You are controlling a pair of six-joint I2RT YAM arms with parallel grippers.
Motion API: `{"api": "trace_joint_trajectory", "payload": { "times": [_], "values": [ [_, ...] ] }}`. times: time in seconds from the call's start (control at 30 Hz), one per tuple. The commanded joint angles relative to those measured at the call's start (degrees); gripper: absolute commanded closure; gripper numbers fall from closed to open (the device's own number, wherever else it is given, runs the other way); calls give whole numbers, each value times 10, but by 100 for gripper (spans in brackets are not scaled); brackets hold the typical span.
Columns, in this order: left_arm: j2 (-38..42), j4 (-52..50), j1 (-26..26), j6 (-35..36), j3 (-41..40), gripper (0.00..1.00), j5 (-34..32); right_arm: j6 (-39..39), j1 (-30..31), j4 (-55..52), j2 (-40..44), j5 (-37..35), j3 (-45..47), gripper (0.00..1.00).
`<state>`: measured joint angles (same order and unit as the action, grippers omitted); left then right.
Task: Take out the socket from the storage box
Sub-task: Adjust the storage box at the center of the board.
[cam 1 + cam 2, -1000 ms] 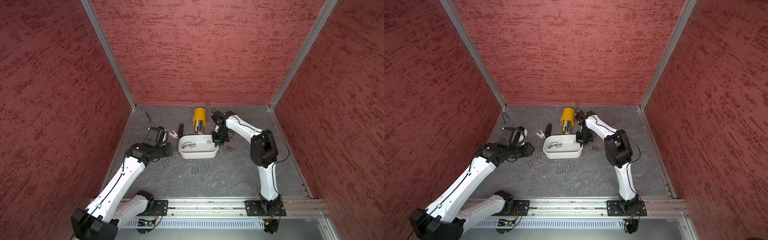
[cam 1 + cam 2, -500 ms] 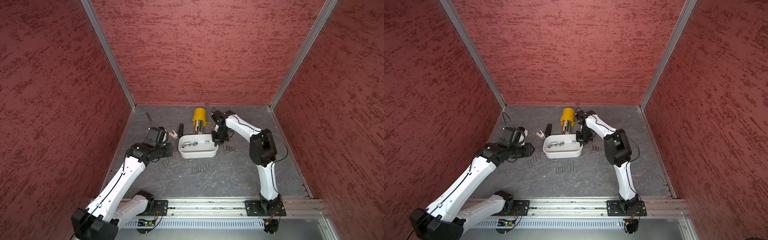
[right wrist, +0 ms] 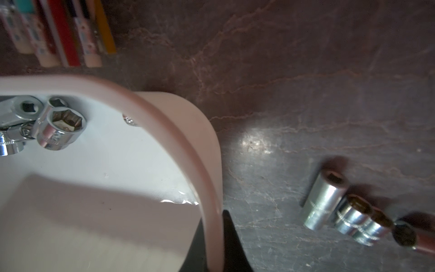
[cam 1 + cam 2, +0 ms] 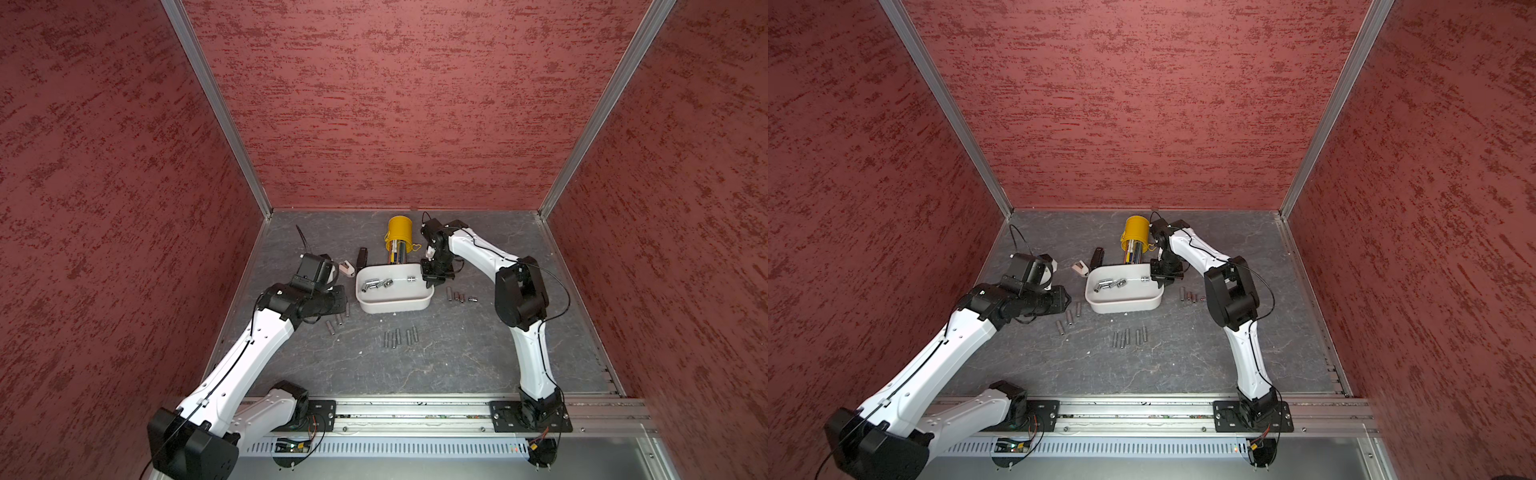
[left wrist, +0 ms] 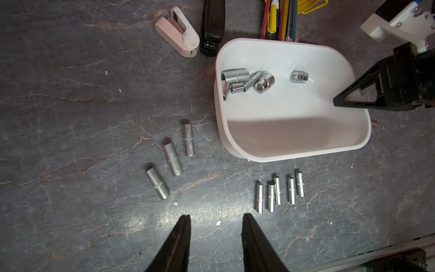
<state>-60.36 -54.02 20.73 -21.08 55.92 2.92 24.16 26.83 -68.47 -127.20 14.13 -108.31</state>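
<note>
1. Storage box [image 4: 395, 306] is sitting on the table [image 4: 457, 357] near the middle of the frame in both top views, just below the yellow pen cup [image 4: 400, 230].
2. Sockets [image 5: 247, 82] are lying bunched at its left end, and a lone socket [image 5: 299, 76] is resting apart near its upper wall.
3. Right fingers [image 3: 229, 240] are pinching the box's right-hand rim, one inside, one outside.
4. Left fingers [image 5: 183, 235] are hovering partly spread and empty over the table, near three long sockets [image 5: 173, 160].

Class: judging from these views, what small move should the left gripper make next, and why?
Probably swing the open, empty left gripper over the white shallow plastic tub toward the clustered chrome metal sockets; the right gripper clamps its rim.
</note>
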Motion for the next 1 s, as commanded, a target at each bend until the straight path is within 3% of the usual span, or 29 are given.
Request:
{"api": "trace_joint_trajectory", "payload": {
  "times": [0.0, 0.33, 0.6, 0.77, 0.97],
  "values": [
    [-6, 2, -4, 4, -7, 60, 0, -1, -5, 26, 10, -7, 13, 87],
    [-27, 16, 7, -9, -2, 59, 18, 3, -5, 43, 34, -7, 39, 81],
    [-62, 41, 33, -25, 15, 56, 31, 0, -5, 41, 65, -18, 41, 65],
    [-143, 72, 78, -16, 61, 48, 30, -4, -5, 46, 117, -42, 59, 59],
    [-294, 133, 110, 19, 147, 46, 33, 4, -5, 112, 208, -29, 156, 57]
  ]
}}
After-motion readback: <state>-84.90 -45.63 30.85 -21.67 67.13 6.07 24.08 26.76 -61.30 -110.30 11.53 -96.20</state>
